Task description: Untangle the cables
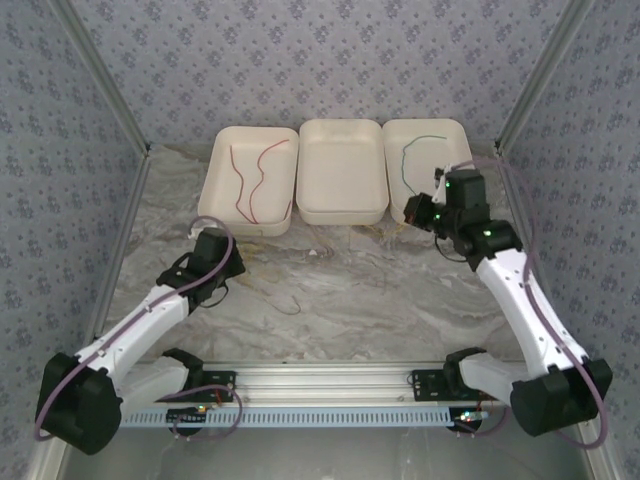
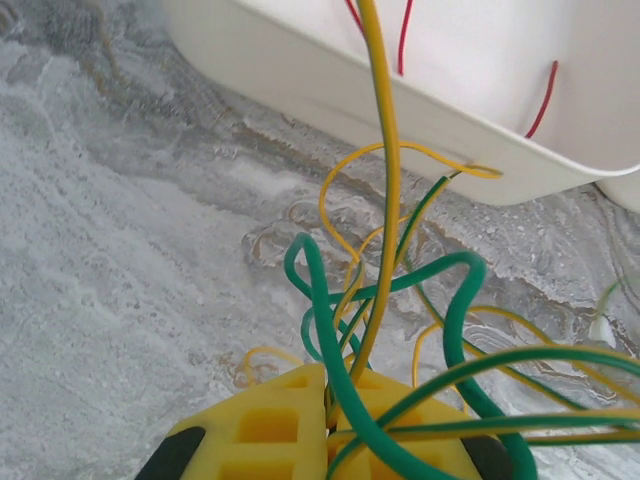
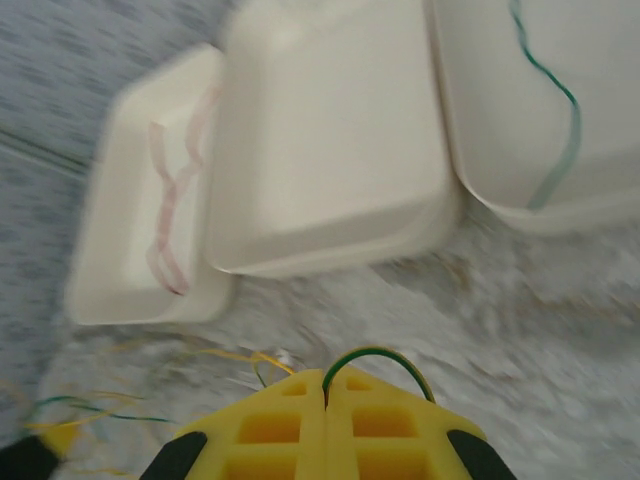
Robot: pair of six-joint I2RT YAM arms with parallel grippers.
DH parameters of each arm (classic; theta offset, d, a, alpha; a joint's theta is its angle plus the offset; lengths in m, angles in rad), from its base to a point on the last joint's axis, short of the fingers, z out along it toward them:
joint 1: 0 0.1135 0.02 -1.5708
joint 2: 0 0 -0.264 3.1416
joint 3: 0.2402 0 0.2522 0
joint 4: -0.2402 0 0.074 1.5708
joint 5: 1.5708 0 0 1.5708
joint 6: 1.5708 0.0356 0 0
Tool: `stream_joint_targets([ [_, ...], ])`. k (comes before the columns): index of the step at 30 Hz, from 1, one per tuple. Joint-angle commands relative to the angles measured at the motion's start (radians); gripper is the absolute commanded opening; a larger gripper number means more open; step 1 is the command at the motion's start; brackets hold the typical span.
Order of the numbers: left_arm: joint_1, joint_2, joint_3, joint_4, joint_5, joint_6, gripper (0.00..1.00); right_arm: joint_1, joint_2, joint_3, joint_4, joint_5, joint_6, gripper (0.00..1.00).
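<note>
1. The tangled cables (image 2: 318, 310) lie on the marble table (image 1: 350, 290) just in front of the left tray (image 1: 250, 131). Thick green loops curl sideways across thinner yellow ones.
2. One yellow wire (image 2: 392, 180) runs long and nearly straight from the left claw (image 2: 328, 385) toward that tray.
3. The left claw is pinched closed on yellow and green strands of the tangle.
4. The right claw (image 3: 326, 378) is closed too. Its fingers meet on a short green-and-yellow loop (image 3: 380, 352) that arches out of the seam.
5. The left tray holds red wires (image 1: 238, 180) lying lengthwise, near to far.
6. The middle tray (image 1: 340, 170) shows bare white floor.
7. The right tray (image 1: 435, 170) holds one green wire (image 1: 404, 165), which curves along the tray's length.
</note>
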Motion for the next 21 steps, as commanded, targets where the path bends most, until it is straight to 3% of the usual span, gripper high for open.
stream_joint_targets([
  [1,0.004,0.029,0.044,-0.022,0.015,0.038,0.00,-0.029,0.071,-0.038,0.099,0.047,-0.011,0.00],
  [5,0.004,0.035,0.054,-0.023,0.024,0.030,0.00,-0.031,0.227,0.019,0.084,-0.032,-0.056,0.32],
  [11,0.005,0.023,0.072,-0.054,0.017,0.032,0.00,0.067,0.123,0.027,-0.003,0.203,-0.081,0.67],
  [13,0.005,0.022,0.075,-0.053,0.020,0.033,0.00,0.126,0.081,0.011,-0.060,0.301,-0.076,0.70],
  [16,0.006,0.022,0.079,-0.051,0.023,0.036,0.00,0.281,0.045,-0.074,-0.059,0.401,-0.053,0.63],
  [21,0.005,0.022,0.089,-0.050,0.030,0.042,0.00,0.511,0.218,-0.141,0.039,0.455,-0.095,0.59],
])
